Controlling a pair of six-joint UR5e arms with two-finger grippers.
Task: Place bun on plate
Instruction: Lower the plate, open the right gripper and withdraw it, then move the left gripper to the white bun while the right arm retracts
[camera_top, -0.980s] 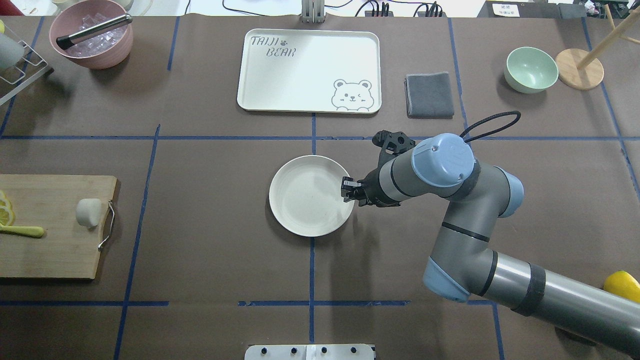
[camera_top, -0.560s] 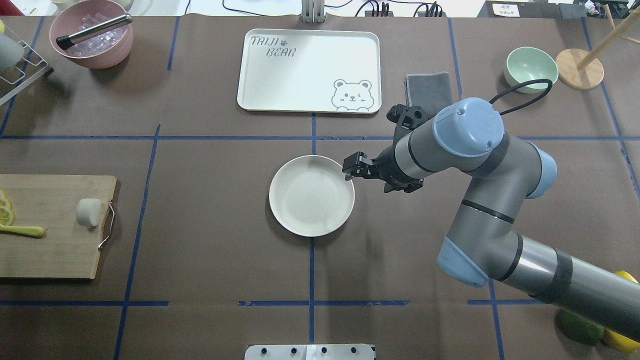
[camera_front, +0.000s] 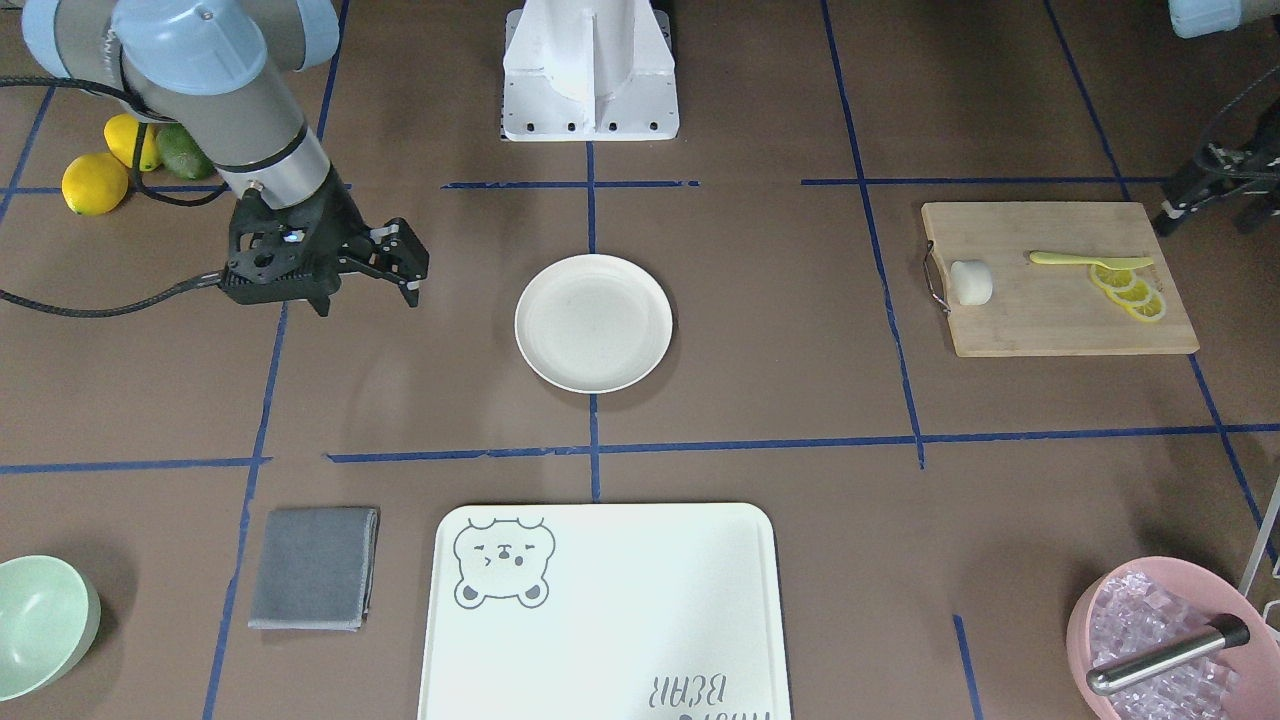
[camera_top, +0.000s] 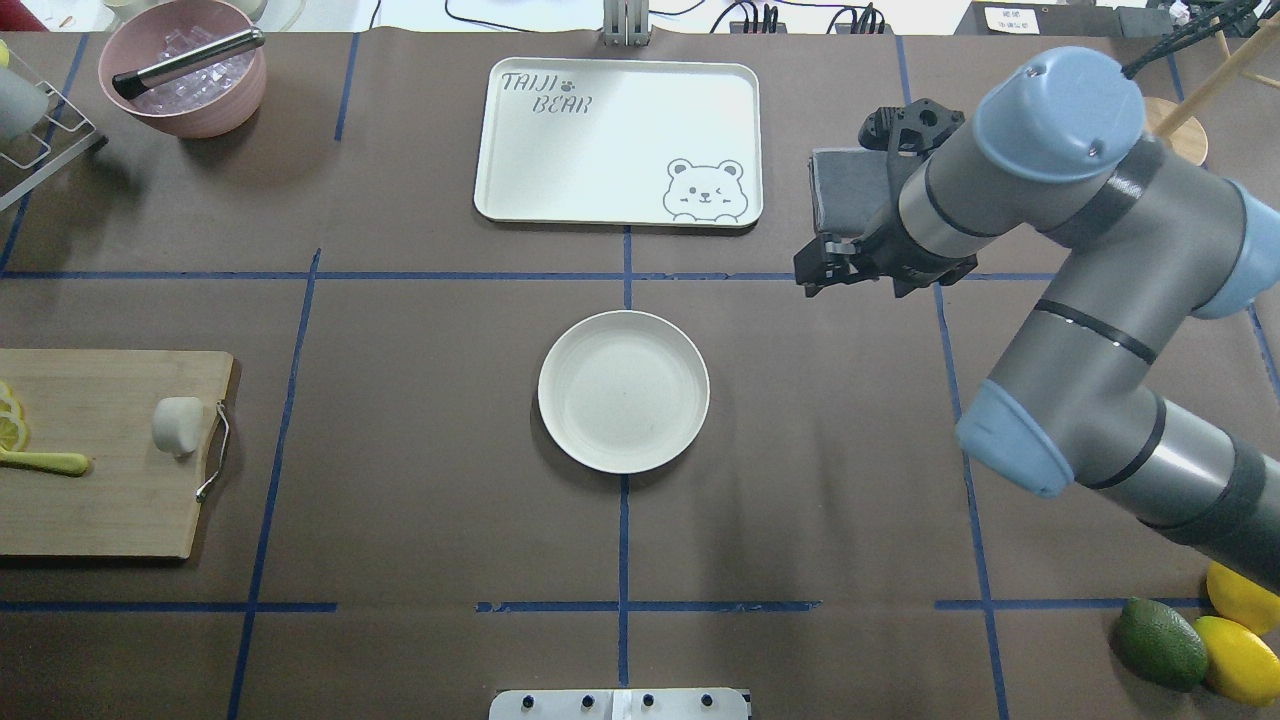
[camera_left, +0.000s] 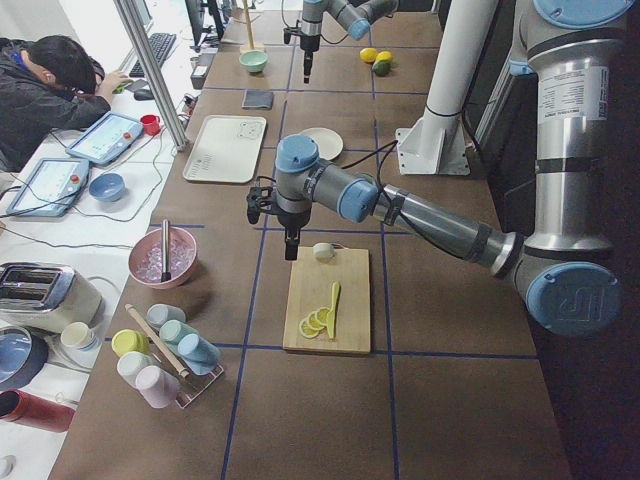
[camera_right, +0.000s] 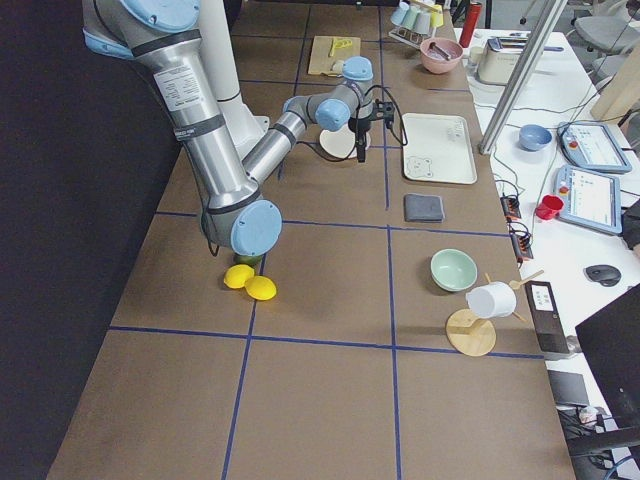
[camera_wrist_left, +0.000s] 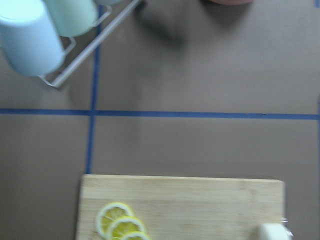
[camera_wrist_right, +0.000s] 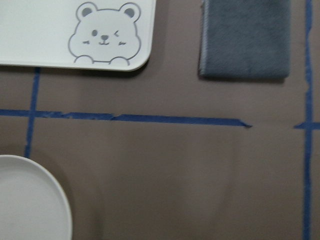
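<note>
The bun (camera_top: 178, 425) lies on the board (camera_top: 100, 480), well apart from the plate (camera_top: 623, 391).
In the overhead view the bun is at 9 o'clock from the plate, at the board's right edge near its metal handle, with lemon slices (camera_top: 10, 420) at the far left of the board. The right gripper (camera_top: 812, 275) hangs above the table at 2 o'clock from the plate and holds nothing. Its fingers are seen side-on, but they are spread wide apart. The left gripper (camera_left: 290, 245) hangs just beside the bun in the left side view, and its fingers are also spread wide apart. At 12 o'clock from the plate is the tray (camera_top: 610, 150), printed "TAIJI BEAR" with a paw mark and a winking bear. A grey cloth (camera_top: 840, 195) lies at 3 o'clock from the tray.
</note>
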